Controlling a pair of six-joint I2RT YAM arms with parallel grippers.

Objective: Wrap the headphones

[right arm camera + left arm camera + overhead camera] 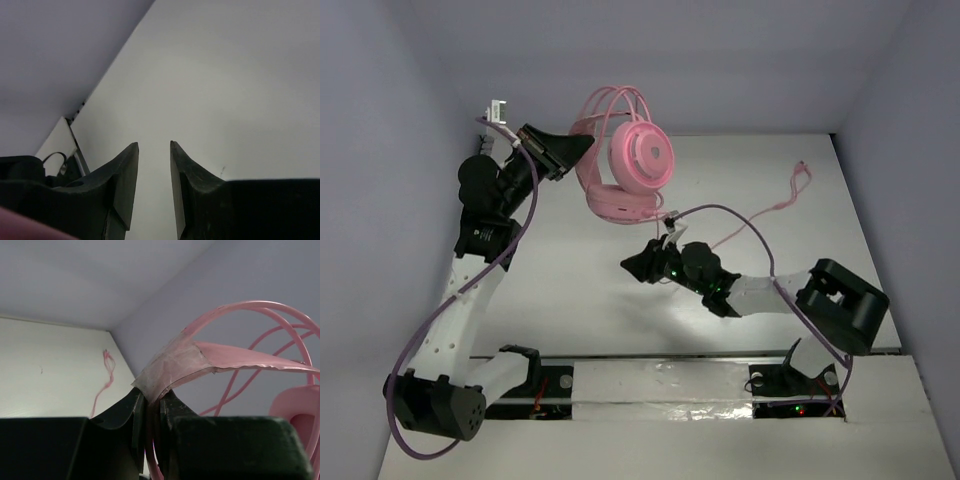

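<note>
The pink headphones hang in the air at the back middle, earcups down, held by their headband. My left gripper is shut on the headband's inner strap, with a thin pink band running between the jaws. The pink cord trails from the earcups across the table to a loop at the back right; it also shows in the left wrist view. My right gripper is open and empty, low over the table below the headphones; its fingers frame bare table.
Thick purple cables run along both arms. Grey walls close in the left, back and right sides. A white base rail lies at the near edge between the arm bases.
</note>
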